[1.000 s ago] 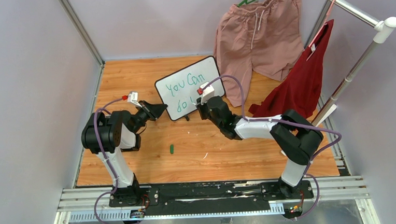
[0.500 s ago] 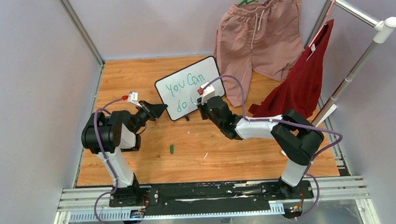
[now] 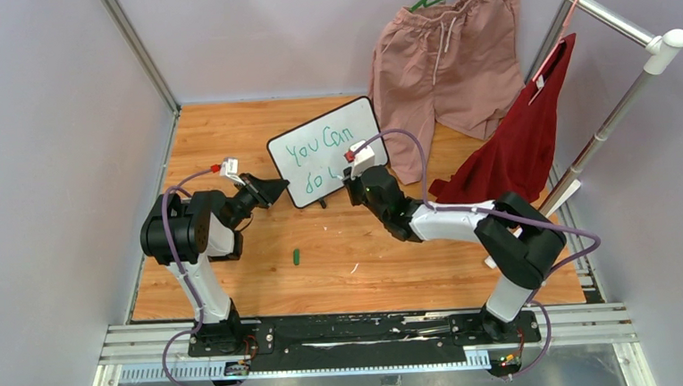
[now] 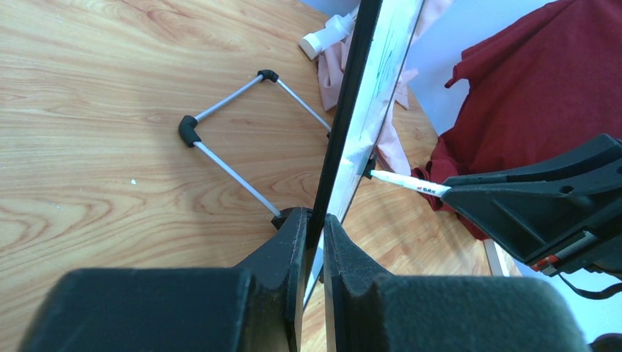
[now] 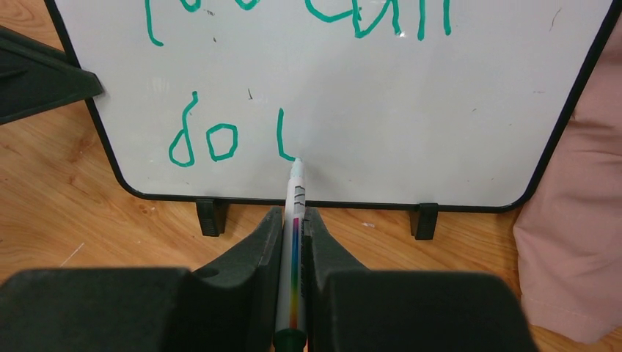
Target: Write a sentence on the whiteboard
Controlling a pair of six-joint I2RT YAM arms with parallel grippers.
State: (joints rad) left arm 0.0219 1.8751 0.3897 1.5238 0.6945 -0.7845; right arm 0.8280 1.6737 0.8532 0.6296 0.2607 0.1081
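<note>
The whiteboard [image 3: 326, 151] is showing plain white with a thin black frame and black feet, and the sentence [image 5: 207, 143] on it is coming out teal-green. The marker [image 5: 296, 192] is sporting a white barrel with a rainbow stripe running down it and a green butt end. The left claw [image 4: 315, 218] and right claw [image 5: 293, 216] are both looking matte black. The worktop [image 3: 253, 127] is glowing orange-brown with wavy wood grain. Shorts [image 3: 442, 61] at the board's 2 o'clock are showing dusty pink, and a shirt [image 3: 523, 142] at 3 o'clock is looking deep red. A small bit [image 3: 296, 257] at 7 o'clock is showing green.
</note>
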